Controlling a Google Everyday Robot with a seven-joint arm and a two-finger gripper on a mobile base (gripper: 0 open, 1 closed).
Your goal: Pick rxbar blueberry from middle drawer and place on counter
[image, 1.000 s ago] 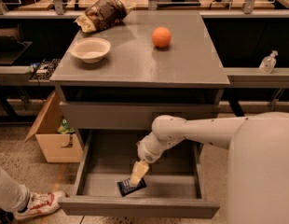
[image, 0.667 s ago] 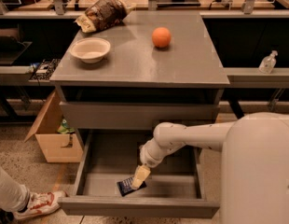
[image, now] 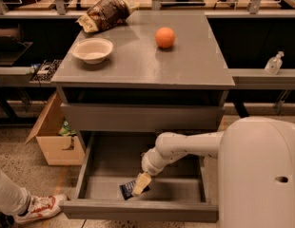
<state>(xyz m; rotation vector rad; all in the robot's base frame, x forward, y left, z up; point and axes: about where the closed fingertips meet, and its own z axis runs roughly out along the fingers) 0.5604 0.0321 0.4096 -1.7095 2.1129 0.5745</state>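
While the step in hand looks to me like the grasp itself, I read the scene from the left. A person's shoe (image: pixel 40 208) sits on the floor at the far left, and a cardboard box (image: pixel 52 146) stands beside the cabinet. On the tabletop (image: pixel 138 68) a pale bowl (image: pixel 92 50) rests at about 9 o'clock, with a brown snack bag (image: pixel 103 14) at 11 o'clock (neither is mine to touch).

Below, the middle drawer (image: pixel 138 212) stands pulled out. The rxbar blueberry (image: pixel 127 190) lies flat on its grey floor, near the front wall at roughly 6 o'clock. My tool (image: pixel 141 184) is down inside the drawer, right over the bar. The dark wrapper shows at the tool's 8 o'clock and the rest is hidden beneath it. Whether the tool is open or closed on the wrapper, I cannot tell.

A thin, flat bar gives little to hold, so I judge the grasp wants the tool centred over it, nudged toward 8 o'clock, and low against the drawer floor. The lift should go straight up, clear of the front wall and the drawer front above, before swinging to the tabletop.

Further right, an orange (image: pixel 165 37) sits at the tabletop's 1 o'clock, so I would set the bar down toward 6 o'clock. A small bottle (image: pixel 273 63) stands on a ledge at the far right.
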